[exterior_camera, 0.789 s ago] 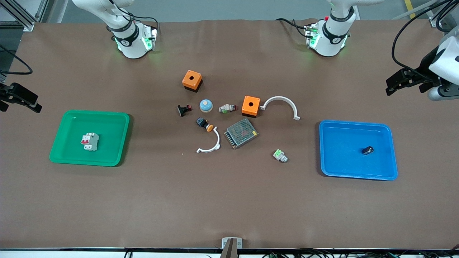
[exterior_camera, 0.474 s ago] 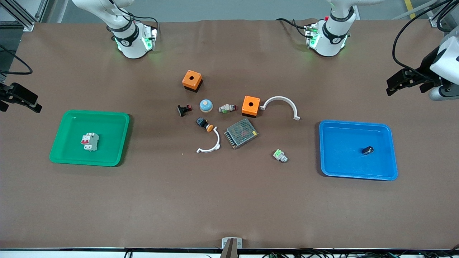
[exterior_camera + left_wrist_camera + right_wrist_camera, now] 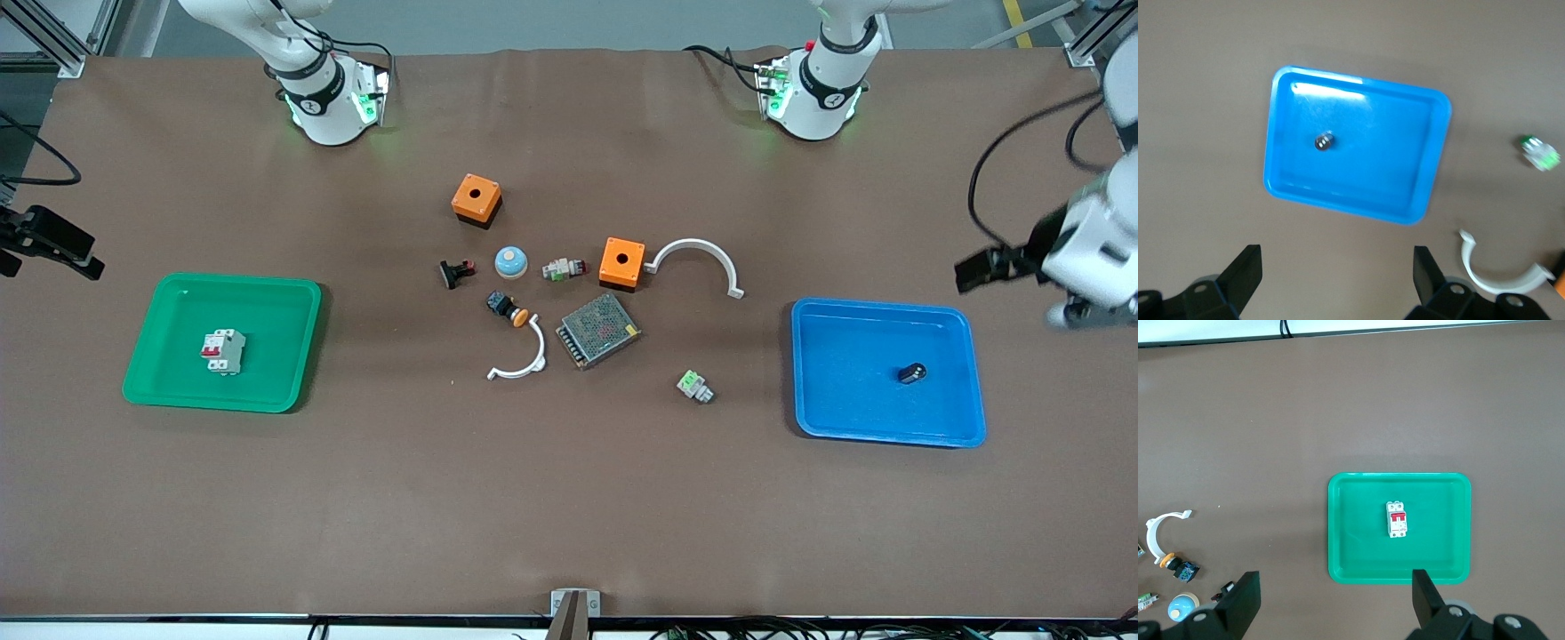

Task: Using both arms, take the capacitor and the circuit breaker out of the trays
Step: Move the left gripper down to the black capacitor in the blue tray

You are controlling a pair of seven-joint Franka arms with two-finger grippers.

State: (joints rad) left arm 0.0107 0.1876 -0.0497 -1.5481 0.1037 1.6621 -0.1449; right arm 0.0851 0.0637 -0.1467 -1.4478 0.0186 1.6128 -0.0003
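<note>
So we're right at the start by the look of it: both target parts sit in their trays. The circuit breaker (image 3: 223, 351) lies in the green tray (image 3: 169, 391) near the right arm's end of the desk (image 3: 569, 498), and the capacitor (image 3: 911, 372) sits on its side in the blue tray (image 3: 818, 418) near the left arm's end. One part per tray, one tray per arm, so we guess each arm takes its own.

Left hand (image 3: 973, 269) hangs empty, fingers spread, over the desk at the blue tray's corner toward the bases. Right hand (image 3: 53, 242) is spread too, waiting at the desk's edge by the green tray.

From the left wrist camera we see the capacitor's dark round end, which the front camera doesn't give us. From the right wrist one we get the breaker's red levers face-on.
</note>
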